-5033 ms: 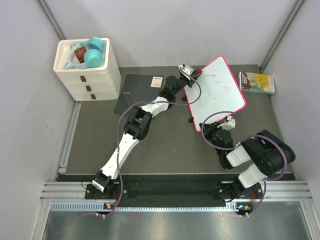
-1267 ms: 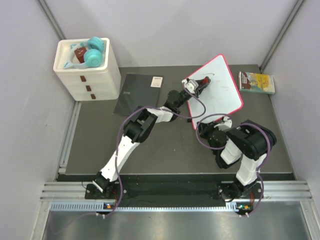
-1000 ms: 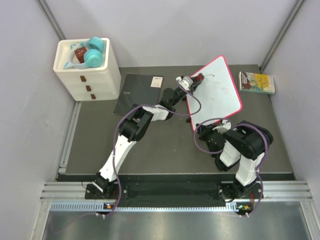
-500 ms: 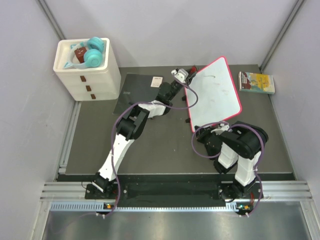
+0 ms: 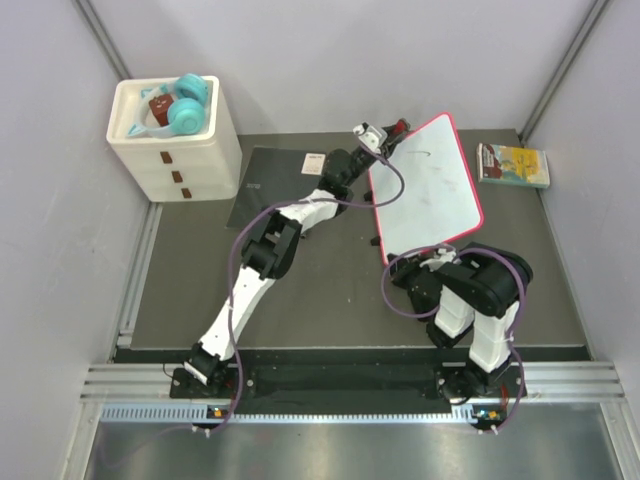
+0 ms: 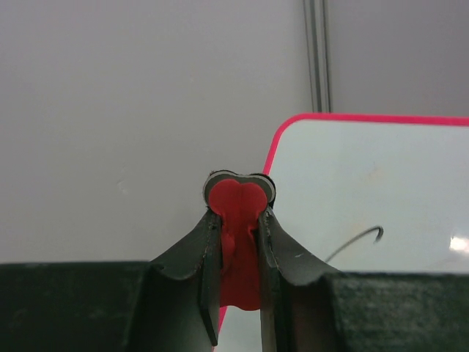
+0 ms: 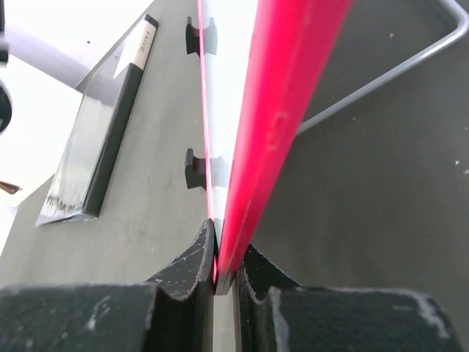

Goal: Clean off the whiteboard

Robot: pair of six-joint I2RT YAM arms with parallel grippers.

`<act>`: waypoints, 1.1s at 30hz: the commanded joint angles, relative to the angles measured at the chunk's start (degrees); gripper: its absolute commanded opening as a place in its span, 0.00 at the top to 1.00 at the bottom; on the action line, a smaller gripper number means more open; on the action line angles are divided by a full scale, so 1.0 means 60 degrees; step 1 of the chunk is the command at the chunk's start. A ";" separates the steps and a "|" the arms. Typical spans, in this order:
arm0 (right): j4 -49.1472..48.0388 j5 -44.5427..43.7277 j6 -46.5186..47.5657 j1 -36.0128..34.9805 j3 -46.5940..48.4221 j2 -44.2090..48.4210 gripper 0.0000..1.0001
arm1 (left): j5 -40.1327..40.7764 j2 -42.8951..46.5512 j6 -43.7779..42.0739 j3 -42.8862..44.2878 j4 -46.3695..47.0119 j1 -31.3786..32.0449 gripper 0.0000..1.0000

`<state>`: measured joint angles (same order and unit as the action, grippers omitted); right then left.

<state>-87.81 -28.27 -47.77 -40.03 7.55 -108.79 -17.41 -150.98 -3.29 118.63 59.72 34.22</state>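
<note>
1. Tilted up off table [image 5: 200, 290]: whiteboard [image 5: 425, 190], long axis running near to far.
2. Clamped on its near edge: right gripper [image 7: 223, 258].
3. Pinching red eraser [image 6: 236, 249] at far-left corner: left gripper [image 6: 236, 220], squiggle [image 6: 352, 240] just rightward.

Overhead illumination was even and diffuse; shadows on the worktop [image 5: 340, 290] were soft. In the right wrist view the whiteboard [image 7: 286, 95] edge was blurred, the upper-left corner overexposed.

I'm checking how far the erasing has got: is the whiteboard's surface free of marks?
No: the left wrist view shows a dark curved stroke on the whiteboard.
</note>
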 commanded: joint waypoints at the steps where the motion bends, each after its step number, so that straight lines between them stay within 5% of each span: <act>1: 0.4117 0.4566 0.0827 -0.1238 -0.1171 -0.1467 1.00 | -0.0717 -0.1348 0.0533 0.2822 -0.1106 0.0141 1.00; 19: 0.4454 0.4390 0.0872 -0.1282 -0.1039 -0.1467 1.00 | -0.0672 -0.2362 0.0987 0.4428 -0.0536 0.1650 1.00; 33: 0.4659 0.4331 0.0886 -0.1326 -0.0966 -0.1453 1.00 | 0.0718 -0.2873 0.0636 0.4282 -0.1047 0.1095 1.00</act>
<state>-87.66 -28.14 -49.08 -41.52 7.40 -109.84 -15.88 -165.69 0.14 143.52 55.35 42.22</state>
